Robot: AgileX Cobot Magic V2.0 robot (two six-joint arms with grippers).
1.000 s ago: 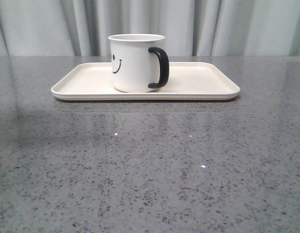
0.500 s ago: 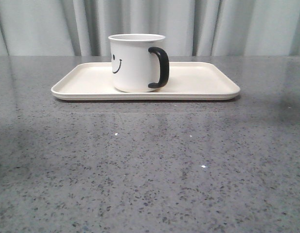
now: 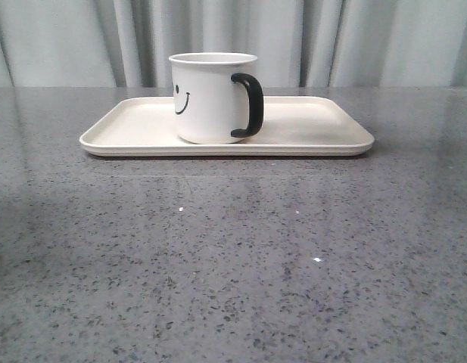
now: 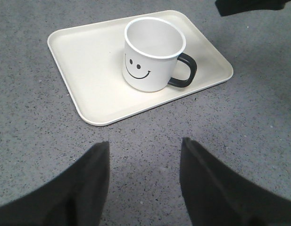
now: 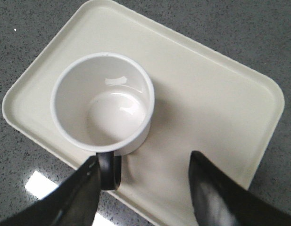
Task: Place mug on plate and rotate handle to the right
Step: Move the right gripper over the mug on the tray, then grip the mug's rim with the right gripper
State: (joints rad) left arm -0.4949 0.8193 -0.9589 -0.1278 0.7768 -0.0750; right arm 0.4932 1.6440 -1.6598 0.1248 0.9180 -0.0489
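Mug point(image 3: 211, 98) sitting on plate point(image 3: 316, 136), handle point(image 5: 109, 172) lying just inside right gripper point(image 5: 145, 188), which is hovering overhead, fingers spread, nearer than equally spread left gripper point(image 4: 144, 181).

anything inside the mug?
No. The right wrist view looks straight into the mug: bare glossy white floor, only reflections. Its base sits on the plate; the plate surface beneath it is covered.

Speckled grey table point(image 3: 233, 265); pale curtain point(image 3: 369, 41)
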